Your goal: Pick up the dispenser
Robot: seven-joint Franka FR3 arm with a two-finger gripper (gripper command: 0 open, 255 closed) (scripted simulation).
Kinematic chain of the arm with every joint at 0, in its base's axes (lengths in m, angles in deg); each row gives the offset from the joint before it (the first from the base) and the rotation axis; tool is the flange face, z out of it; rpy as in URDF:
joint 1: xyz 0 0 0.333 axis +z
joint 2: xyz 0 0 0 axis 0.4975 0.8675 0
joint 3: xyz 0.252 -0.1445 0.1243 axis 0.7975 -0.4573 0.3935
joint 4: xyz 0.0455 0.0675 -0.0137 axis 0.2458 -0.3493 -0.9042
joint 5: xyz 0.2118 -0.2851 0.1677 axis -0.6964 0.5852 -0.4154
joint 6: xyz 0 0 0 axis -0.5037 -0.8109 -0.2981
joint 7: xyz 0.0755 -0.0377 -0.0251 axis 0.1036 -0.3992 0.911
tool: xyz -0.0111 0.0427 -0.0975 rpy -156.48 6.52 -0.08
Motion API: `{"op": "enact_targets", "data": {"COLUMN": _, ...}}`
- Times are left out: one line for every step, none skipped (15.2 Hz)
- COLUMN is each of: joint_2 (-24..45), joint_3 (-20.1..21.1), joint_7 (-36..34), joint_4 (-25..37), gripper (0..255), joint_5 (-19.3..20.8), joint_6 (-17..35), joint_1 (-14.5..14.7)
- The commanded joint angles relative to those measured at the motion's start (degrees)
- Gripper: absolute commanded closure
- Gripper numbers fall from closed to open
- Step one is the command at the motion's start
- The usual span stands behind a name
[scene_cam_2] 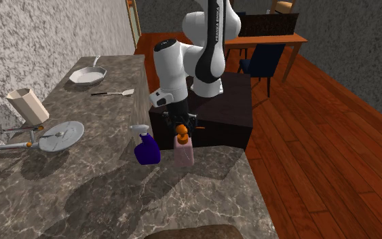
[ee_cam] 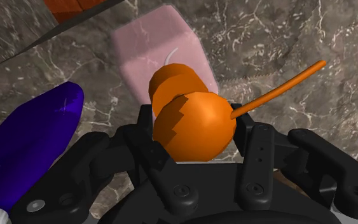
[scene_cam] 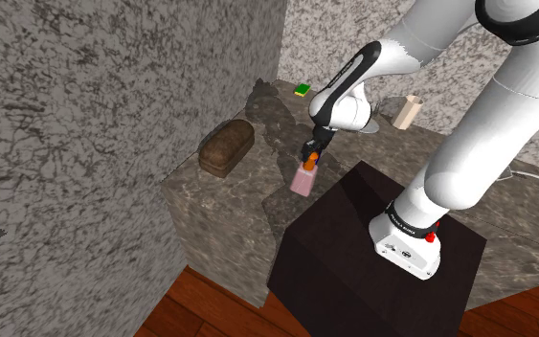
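Note:
The dispenser (scene_cam_2: pixel 184 152) has a pink square body (ee_cam: pixel 161 57) and an orange pump head (ee_cam: pixel 193 127) with a thin orange spout. It stands on the dark marble counter (scene_cam_2: pixel 101 176) near the edge that faces the stand. My gripper (scene_cam_2: pixel 181 126) comes down from above, and its black fingers (ee_cam: pixel 255 143) clasp the orange pump head from both sides. In the shoulder view the gripper (scene_cam: pixel 310 155) sits on top of the pink dispenser (scene_cam: pixel 303 182). I cannot tell whether the bottom has left the counter.
A blue spray bottle (scene_cam_2: pixel 146 149) stands close beside the dispenser. Farther along the counter are a plate (scene_cam_2: pixel 62 134), a beige cup (scene_cam_2: pixel 26 105), a pan (scene_cam_2: pixel 87 75) and a spatula (scene_cam_2: pixel 115 92). A brown rounded box (scene_cam: pixel 226 146) lies by the wall. The dark stand (scene_cam: pixel 372 249) abuts the counter.

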Motion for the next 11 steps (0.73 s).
{"op": "enact_targets", "data": {"joint_2": 0.1, "joint_3": 0.0, "joint_7": 0.0, "joint_4": -0.1, "gripper": 255, "joint_5": -0.1, "joint_6": 0.0, "joint_1": 0.0}}
{"op": "enact_targets", "data": {"joint_2": 0.1, "joint_3": 0.0, "joint_7": 0.0, "joint_4": -0.1, "gripper": 255, "joint_5": -0.1, "joint_6": 0.0, "joint_1": 0.0}}
{"op": "enact_targets", "data": {"joint_2": 0.1, "joint_3": 0.1, "joint_7": 0.1, "joint_4": -0.1, "gripper": 255, "joint_5": -0.1, "joint_6": 0.0, "joint_1": 0.0}}
{"op": "enact_targets", "data": {"joint_2": 0.0, "joint_3": -0.1, "joint_7": 0.0, "joint_4": -0.1, "gripper": 255, "joint_5": 0.2, "joint_6": -0.1, "joint_1": 0.0}}
{"op": "enact_targets", "data": {"joint_2": -1.2, "joint_3": -0.5, "joint_7": -1.7, "joint_4": -0.4, "gripper": 255, "joint_5": 2.3, "joint_6": -0.8, "joint_1": 0.0}}
{"op": "enact_targets", "data": {"joint_2": -2.4, "joint_3": -0.9, "joint_7": -3.4, "joint_4": -0.7, "gripper": 255, "joint_5": 4.3, "joint_6": -1.5, "joint_1": 0.0}}
{"op": "enact_targets", "data": {"joint_2": -3.5, "joint_3": -1.2, "joint_7": -4.9, "joint_4": -1.0, "gripper": 255, "joint_5": 6.2, "joint_6": -2.2, "joint_1": -0.2}}
{"op": "enact_targets", "data": {"joint_2": -4.7, "joint_3": -1.4, "joint_7": -6.4, "joint_4": -1.2, "gripper": 255, "joint_5": 8.1, "joint_6": -3.0, "joint_1": -0.4}}
{"op": "enact_targets", "data": {"joint_2": -5.8, "joint_3": -1.5, "joint_7": -7.8, "joint_4": -1.4, "gripper": 255, "joint_5": 9.8, "joint_6": -3.8, "joint_1": -0.6}}
{"op": "enact_targets", "data": {"joint_2": -6.9, "joint_3": -1.6, "joint_7": -9.0, "joint_4": -1.5, "gripper": 255, "joint_5": 11.4, "joint_6": -4.6, "joint_1": -1.0}}
{"op": "enact_targets", "data": {"joint_2": -8.0, "joint_3": -1.5, "joint_7": -10.2, "joint_4": -1.6, "gripper": 255, "joint_5": 12.8, "joint_6": -5.5, "joint_1": -1.3}}
